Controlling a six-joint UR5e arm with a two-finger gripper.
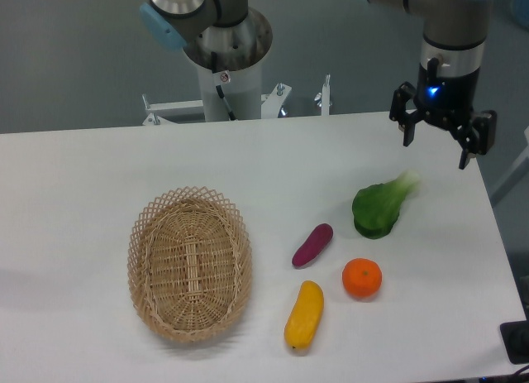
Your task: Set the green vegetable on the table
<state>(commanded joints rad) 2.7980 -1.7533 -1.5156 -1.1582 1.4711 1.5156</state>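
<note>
The green vegetable point(380, 207) lies on the white table point(74, 193) at the right, its dark leaf toward the front and its pale stalk pointing up-right. My gripper point(436, 150) hangs open above and to the right of it, well clear of the stalk, with nothing between its fingers.
An orange point(362, 278) sits just in front of the vegetable. A purple eggplant-like piece point(312, 244) and a yellow oblong piece point(304, 315) lie left of the orange. An oval wicker basket point(189, 261) stands at the left with nothing in it. The arm's base point(225, 60) rises behind the table.
</note>
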